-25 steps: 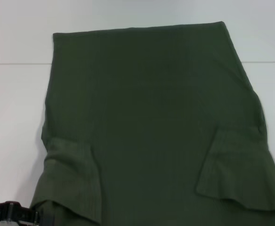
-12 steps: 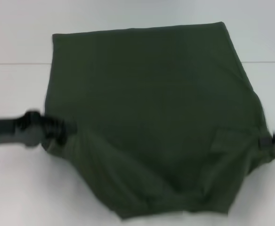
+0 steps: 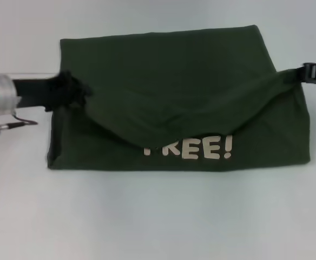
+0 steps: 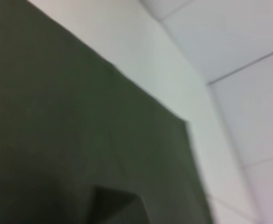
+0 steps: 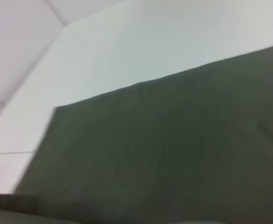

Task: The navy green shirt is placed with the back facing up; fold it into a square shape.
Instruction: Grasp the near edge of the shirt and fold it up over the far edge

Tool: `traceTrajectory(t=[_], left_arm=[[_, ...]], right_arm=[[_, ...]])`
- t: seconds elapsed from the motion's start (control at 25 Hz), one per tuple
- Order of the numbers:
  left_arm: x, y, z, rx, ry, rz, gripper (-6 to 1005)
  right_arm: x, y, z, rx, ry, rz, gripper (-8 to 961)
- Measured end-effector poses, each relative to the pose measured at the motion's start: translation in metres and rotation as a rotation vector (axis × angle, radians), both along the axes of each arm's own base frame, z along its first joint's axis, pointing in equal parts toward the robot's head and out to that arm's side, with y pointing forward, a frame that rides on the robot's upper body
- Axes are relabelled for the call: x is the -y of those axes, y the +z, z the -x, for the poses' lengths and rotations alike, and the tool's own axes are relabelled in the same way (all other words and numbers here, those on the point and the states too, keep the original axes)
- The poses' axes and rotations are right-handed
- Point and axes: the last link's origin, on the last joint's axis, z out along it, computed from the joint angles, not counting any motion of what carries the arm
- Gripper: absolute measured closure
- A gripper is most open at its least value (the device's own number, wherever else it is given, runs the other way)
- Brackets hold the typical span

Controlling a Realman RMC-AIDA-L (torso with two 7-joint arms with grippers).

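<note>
Nearest the robot, bare white table (image 3: 158,216) runs across the head view. Beyond it lies the navy green shirt (image 3: 179,70), a dark olive T-shirt spread wide across the middle of the table. Its near edge is a straight crease, and just behind that crease cream lettering (image 3: 189,148) reading "FREE!" faces up, its first letter partly covered by cloth sagging over it.

That sagging cloth is the near part of the shirt, lifted and being carried toward the far hem. It hangs in a shallow curve between the two grippers. The left gripper (image 3: 67,93) is at the shirt's left edge and the right gripper (image 3: 303,73) at its right edge, both raised above the table. Each appears clamped on a corner of the lifted layer, since the fabric draws taut toward both, though the fingertips are hidden in the folds.

Both wrist views show only plain green cloth and pale table beyond.

To finish this fold well, the arms should probably travel on together at equal height, keeping the span stretched so the slack middle does not drag, and lay the carried edge square on the far hem before letting go.
</note>
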Motion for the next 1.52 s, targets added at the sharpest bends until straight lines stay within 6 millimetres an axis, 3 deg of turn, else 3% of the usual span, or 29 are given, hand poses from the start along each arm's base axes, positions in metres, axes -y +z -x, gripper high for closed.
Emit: traceTrajectory(t=[0.2,0.32,0.64,1.12,1.52], left_arm=[[-0.008,-0.027,0.001,-0.147,0.01,-0.014,982],[-0.009,-0.03,0.001,-0.18,0.0,-0.018,982],[-0.021,-0.013,-0.003,-0.2,0.021,-0.104,982],[-0.032,-0.022,-0.02,-0.244,-0.021,-0.123,982],[-0.038,-0.022,-0.037,-0.257,-0.056,-0.171,982]], right_arm=[[-0.017,-0.03,-0.001,0.124,0.003,-0.105,885],[-0.021,-0.039,0.002,0.154,0.017,-0.142,884],[-0.038,-0.039,0.024,0.196,0.07,-0.201,882],[-0.049,-0.064,0.031,0.321,0.105,-0.232,878],[-0.056,-0.061,0.043,0.336,0.134,-0.258,875]])
